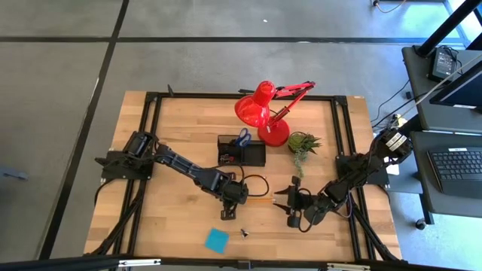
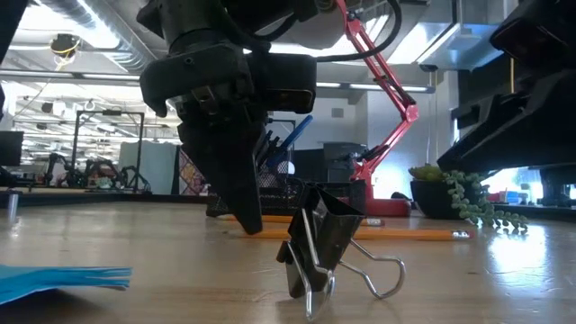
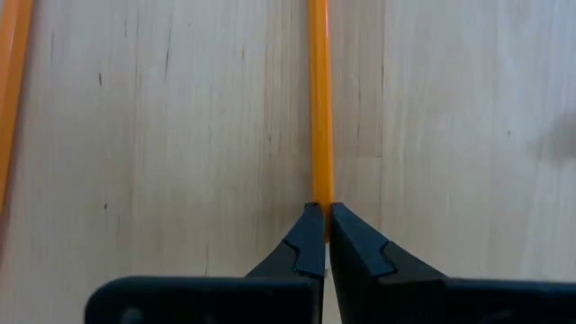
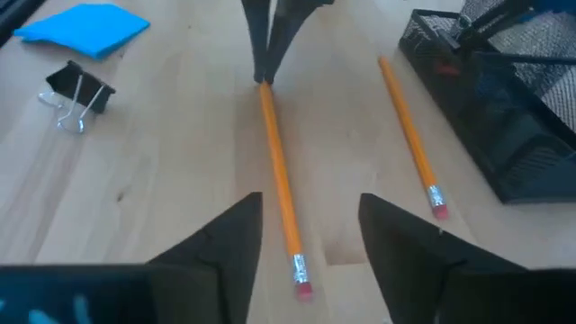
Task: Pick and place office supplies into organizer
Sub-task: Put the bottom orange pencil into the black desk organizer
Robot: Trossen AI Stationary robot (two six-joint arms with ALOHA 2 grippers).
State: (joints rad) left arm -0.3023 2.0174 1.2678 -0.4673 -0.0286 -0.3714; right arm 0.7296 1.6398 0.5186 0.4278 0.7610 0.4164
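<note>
An orange pencil [image 4: 279, 180] lies on the wooden table between my two grippers. My left gripper [image 3: 322, 211] is shut on the pencil's far end, seen from the right wrist. My right gripper [image 4: 306, 243] stands open, with one finger on each side of the pencil's eraser end [image 4: 301, 286], apart from it. A second orange pencil [image 4: 409, 135] lies beside the first, nearer the black mesh organizer [image 4: 504, 117]. Blue-handled scissors [image 1: 242, 138] stand in the organizer [image 1: 252, 156]. A blue sticky-note pad [image 1: 217, 239] and a black clip [image 2: 319, 243] lie near the table's front edge. My left gripper pinches the pencil's end opposite the eraser [image 3: 319, 193] between its two fingertips. The fingers [image 2: 243, 193] come steeply from above, one on each side of the shaft. The pencil lies flat on the table, running away from the fingertips toward my right gripper.
A red desk lamp [image 1: 263, 113] stands behind the organizer, and a small green plant [image 1: 301, 143] stands to its right. Bare wood lies at the table's left and front right.
</note>
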